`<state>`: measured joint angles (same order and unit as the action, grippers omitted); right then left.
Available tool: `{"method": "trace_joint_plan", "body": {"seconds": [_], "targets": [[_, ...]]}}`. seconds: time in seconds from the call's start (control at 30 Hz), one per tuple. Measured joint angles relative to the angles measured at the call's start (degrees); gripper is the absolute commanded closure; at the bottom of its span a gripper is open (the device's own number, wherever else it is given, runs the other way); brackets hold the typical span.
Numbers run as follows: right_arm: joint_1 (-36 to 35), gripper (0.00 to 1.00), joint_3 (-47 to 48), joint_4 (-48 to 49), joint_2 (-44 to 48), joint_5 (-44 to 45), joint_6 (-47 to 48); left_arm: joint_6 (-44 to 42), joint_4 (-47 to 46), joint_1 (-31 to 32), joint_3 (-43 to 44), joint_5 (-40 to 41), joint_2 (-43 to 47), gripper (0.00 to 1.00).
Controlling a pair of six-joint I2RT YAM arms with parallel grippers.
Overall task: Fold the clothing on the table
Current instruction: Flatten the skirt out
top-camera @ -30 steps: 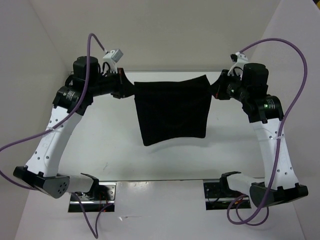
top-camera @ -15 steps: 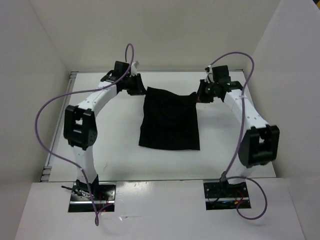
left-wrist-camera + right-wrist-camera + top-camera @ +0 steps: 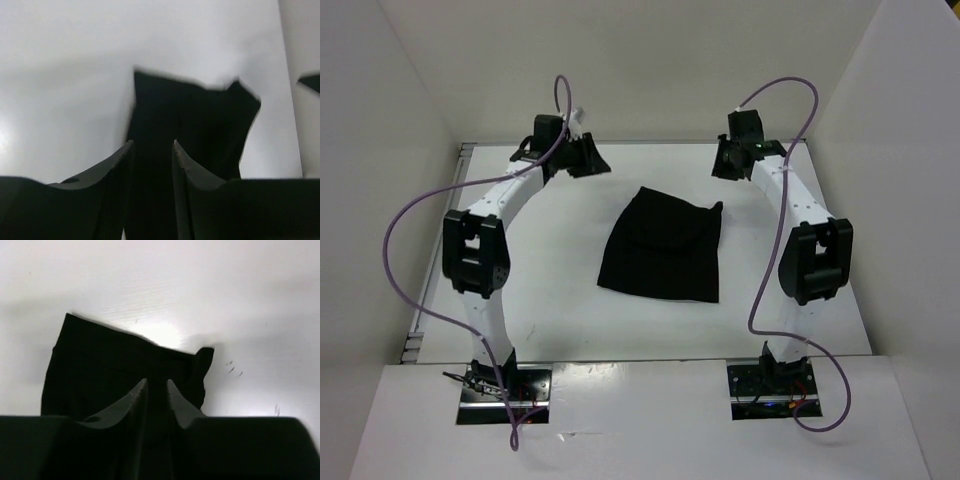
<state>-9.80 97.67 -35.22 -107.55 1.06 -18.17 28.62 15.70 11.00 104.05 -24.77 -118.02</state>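
Top external, white table, white walls around, black clothing mid-table

White upright walls stand at the far, left and right sides. A grey strip runs along the foot of the left wall. Two metal plates lie at the near side.

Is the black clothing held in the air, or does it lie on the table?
It lies on the table: the clothing is flat there, far edge rumpled.

Plain black clothing; white table; purple cables; arms white with black joints.
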Motion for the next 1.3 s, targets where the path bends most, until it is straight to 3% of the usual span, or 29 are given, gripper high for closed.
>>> {"method": "trace_joint_plan", "body": {"seconds": [0.03,0.07,0.1,0.17,0.37,0.5,0.77,1.07,1.3], "targets": [[-0.5,0.91,-0.6,-0.3,0.7,1.1,-0.2,-0.2,-1.2,0.1,-5.6,-0.7,3.4,0.68],[-1.1,0.96,-1.7,-0.8,1.7,1.9,-0.5,-0.3,-1.1,0.5,-10.4,-1.5,6.4,0.76],[-1.7,0.99,-3.1,-1.4,2.8,2.3,-1.1,-0.6,-1.0,1.1,-14.4,-2.2,8.6,0.89],[-3.1,1.0,-7.4,-2.1,5.2,2.4,-2.4,-1.9,-0.8,2.9,-20.5,-3.9,10.9,0.95],[-6.7,1.0,-21.7,-5.8,8.9,-0.9,-6.2,-5.9,2.7,9.0,-32.0,-5.6,10.8,0.98],[-7.3,1.0,-26.6,-7.4,8.8,-1.8,-7.9,-6.4,3.7,10.7,-33.1,-4.6,9.1,0.98],[-8.6,1.0,-31.2,-6.7,4.5,-2.6,-11.5,-4.9,4.4,12.3,-33.2,3.8,6.3,0.98],[-11.9,1.0,-33.2,-5.9,3.0,-4.3,-14.4,-2.1,4.5,14.1,-37.2,11.1,10.1,0.98],[-20.7,1.0,-37.8,-7.0,6.2,-8.0,-16.9,-1.1,7.8,17.2,-43.3,11.3,15.1,0.98]]}}
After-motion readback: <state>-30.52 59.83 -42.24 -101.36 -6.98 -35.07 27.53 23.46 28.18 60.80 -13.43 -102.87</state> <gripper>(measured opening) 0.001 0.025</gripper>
